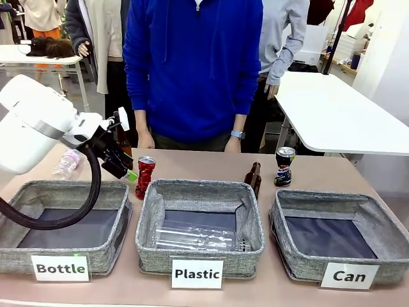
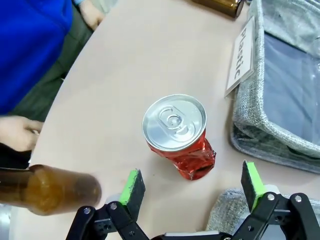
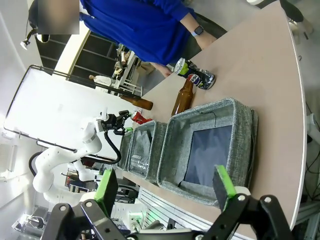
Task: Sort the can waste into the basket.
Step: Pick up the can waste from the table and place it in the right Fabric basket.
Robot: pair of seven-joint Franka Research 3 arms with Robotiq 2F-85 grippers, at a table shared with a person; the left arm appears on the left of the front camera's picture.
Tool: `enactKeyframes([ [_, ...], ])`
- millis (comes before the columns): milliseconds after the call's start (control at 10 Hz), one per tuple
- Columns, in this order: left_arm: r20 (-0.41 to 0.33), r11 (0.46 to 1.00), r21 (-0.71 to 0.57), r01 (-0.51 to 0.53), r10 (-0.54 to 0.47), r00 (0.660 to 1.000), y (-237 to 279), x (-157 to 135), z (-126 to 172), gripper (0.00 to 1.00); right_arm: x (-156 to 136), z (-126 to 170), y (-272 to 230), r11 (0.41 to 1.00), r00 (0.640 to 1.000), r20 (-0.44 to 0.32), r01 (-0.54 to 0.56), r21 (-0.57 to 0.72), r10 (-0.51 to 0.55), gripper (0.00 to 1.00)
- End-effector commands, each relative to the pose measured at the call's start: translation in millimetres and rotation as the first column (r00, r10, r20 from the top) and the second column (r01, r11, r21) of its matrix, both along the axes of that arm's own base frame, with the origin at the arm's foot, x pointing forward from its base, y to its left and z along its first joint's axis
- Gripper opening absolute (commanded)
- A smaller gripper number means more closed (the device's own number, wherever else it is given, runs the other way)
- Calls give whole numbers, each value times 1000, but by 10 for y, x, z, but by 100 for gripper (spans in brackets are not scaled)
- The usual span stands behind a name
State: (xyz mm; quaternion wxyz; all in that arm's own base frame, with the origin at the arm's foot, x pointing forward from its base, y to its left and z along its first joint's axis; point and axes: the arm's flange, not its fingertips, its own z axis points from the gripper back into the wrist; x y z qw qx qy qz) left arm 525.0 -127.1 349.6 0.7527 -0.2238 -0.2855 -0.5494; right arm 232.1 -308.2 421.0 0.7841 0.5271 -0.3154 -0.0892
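The left pincer (image 2: pixel 191 181), jaws spread wide, hovers just above the crushed red can (image 2: pixel 176 132), which stands on the bench (image 2: pixel 130 65) by the "Plastic" basket (image 1: pixel 148 214). The dark can (image 1: pixel 284 166) stands behind the "Can" basket (image 1: pixel 383 233). The right pincer (image 3: pixel 165 182), also spread, faces that basket.

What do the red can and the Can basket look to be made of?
Red can: thin metal, it seems; shiny silver top with pull tab, glossy red wall crumpled. Can basket: grey woven fabric, matte; visible weave, walls slightly bowed. Dark bottom, material unclear.
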Motion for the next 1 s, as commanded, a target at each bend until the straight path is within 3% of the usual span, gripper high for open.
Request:
enactKeyframes([
  [0, -33, 1000, 7, -10, 11, 999, -41, 104, -104, 100, 16, 11, -26, 1000, 999, 37, -6, -3, 6, 100],
  [300, -44, 1000, 5, -20, 20, 999, -85, 133, -223, 100, 16, 11, -26, 1000, 999, 37, -6, -3, 6, 100],
  [400, -71, 1000, -19, 10, -11, 997, 17, 1, -98, 100, 16, 11, -26, 1000, 999, 37, -6, -3, 6, 100],
  [700, 27, 982, -158, -107, 113, 993, 1165, -636, 894, 100, 16, 11, -26, 1000, 999, 37, -6, -3, 6, 100],
  [900, -76, 987, -151, -54, 43, 996, 1854, -1286, 1199, 100, 16, 11, -26, 1000, 999, 37, -6, -3, 6, 100],
])
